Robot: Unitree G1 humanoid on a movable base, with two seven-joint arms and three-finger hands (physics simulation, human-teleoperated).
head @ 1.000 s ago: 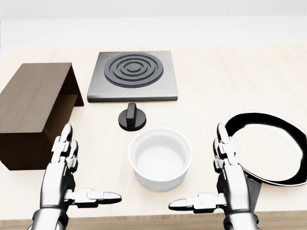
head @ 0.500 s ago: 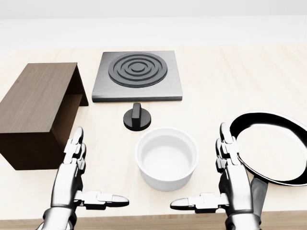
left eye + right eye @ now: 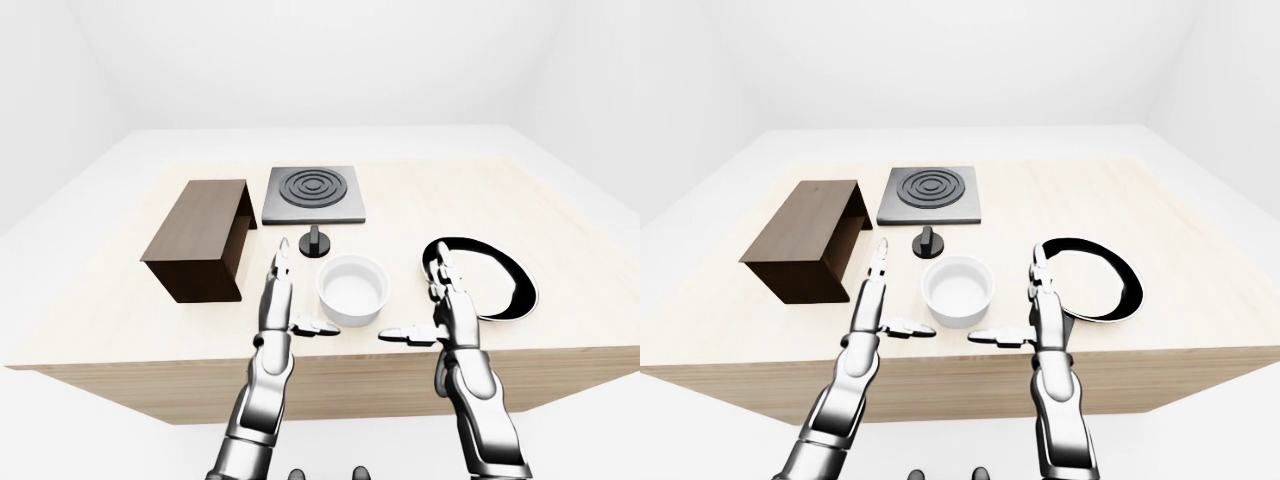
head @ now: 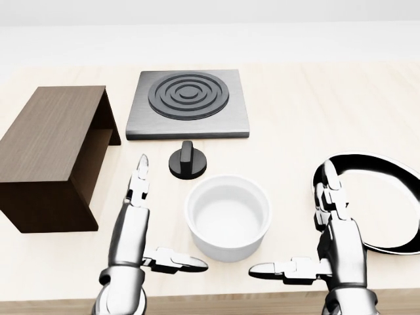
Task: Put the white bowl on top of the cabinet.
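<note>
The white bowl (image 4: pixel 228 216) stands upright on the wooden table, low in the centre of the head view. A dark brown cabinet (image 4: pixel 49 154), open on its right side, lies at the left. My left hand (image 4: pixel 147 226) is open just left of the bowl, fingers pointing up the view, thumb reaching under the bowl's near side. My right hand (image 4: pixel 315 230) is open to the right of the bowl, a gap between them, its thumb pointing left. Neither hand touches the bowl.
A square grey hob (image 4: pixel 188 103) with black rings sits at the top centre, a black knob (image 4: pixel 188 162) just below it. A black-rimmed frying pan (image 4: pixel 374 200) lies at the right, behind my right hand. The table's near edge (image 3: pixel 320 365) runs below my hands.
My left hand has moved right, close to the bowl's left side. My right hand has shifted slightly right. Between the two earlier frames the view shifted a little; the bowl stays put.
</note>
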